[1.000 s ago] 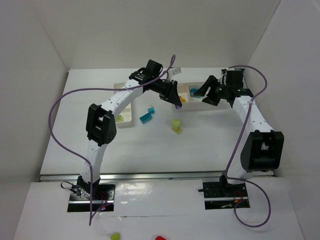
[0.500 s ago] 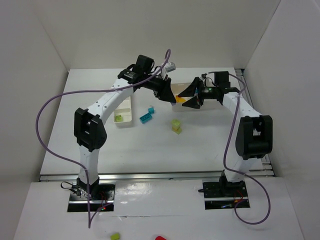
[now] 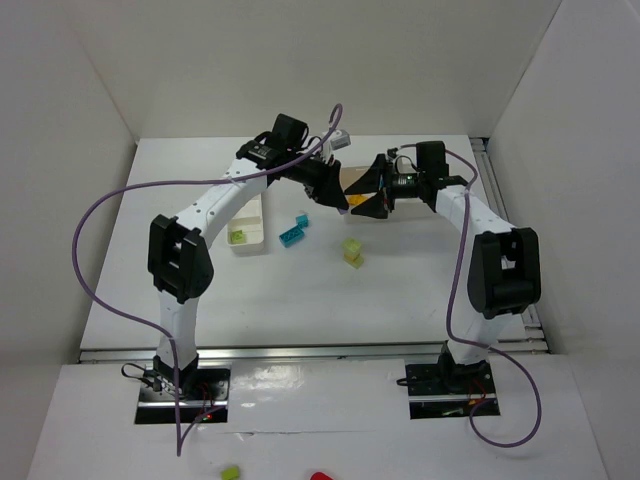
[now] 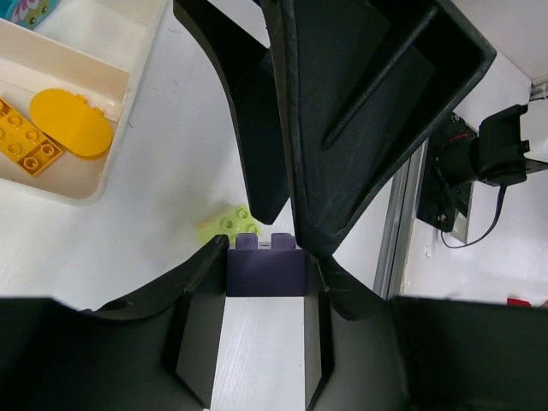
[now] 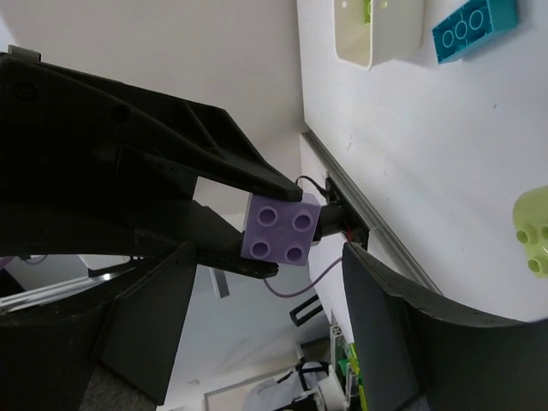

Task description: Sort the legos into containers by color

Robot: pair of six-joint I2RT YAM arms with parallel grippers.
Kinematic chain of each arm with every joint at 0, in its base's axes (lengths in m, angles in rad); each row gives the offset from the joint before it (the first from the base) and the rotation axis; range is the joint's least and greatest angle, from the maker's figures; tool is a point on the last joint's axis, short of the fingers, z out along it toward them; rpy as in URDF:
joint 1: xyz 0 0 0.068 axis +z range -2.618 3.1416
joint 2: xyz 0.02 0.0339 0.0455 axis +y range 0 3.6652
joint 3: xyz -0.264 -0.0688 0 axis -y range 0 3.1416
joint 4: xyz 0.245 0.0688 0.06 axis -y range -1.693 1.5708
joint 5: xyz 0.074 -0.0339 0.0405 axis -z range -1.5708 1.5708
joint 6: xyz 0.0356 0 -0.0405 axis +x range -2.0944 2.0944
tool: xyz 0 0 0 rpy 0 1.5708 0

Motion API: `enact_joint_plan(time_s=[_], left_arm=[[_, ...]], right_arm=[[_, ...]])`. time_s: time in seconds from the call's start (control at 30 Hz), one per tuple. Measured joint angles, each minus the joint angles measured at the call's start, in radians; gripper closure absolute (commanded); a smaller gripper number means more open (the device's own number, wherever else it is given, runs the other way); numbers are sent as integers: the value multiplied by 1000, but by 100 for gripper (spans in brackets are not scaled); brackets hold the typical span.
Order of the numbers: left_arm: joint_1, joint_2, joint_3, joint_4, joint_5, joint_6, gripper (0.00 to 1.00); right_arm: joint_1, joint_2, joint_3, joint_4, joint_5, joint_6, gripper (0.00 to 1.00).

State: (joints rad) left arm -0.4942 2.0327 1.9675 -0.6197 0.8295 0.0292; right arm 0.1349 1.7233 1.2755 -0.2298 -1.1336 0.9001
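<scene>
My left gripper (image 4: 265, 287) clamps the purple brick (image 4: 265, 272) between the right gripper's (image 5: 267, 248) spread jaws; teal bricks (image 3: 292, 230) and lime bricks (image 3: 352, 250) lie unsorted outside them

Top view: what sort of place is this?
Probably a lab robot cell: plain white walls, two arms bolted to a table, sorting trays and loose legos. Left gripper holds a purple lego.

Left tool (image 4: 267, 257) (clamping purple lego (image 5: 282, 229)) blocks your right tool (image 5: 265, 253) head-on; near worktop (image 3: 300, 295) is open past lime legos (image 3: 352, 250).
</scene>
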Motion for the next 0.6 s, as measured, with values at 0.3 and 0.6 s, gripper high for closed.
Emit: enact_joint_plan(time_s=[0.3, 0.6], left_arm=[[5, 0, -1, -39, -14, 21, 100], [11, -2, -3, -47, -16, 36, 100]], right_arm=[[21, 37, 15, 10, -9, 19, 34], [31, 54, 15, 68, -24, 66, 38]])
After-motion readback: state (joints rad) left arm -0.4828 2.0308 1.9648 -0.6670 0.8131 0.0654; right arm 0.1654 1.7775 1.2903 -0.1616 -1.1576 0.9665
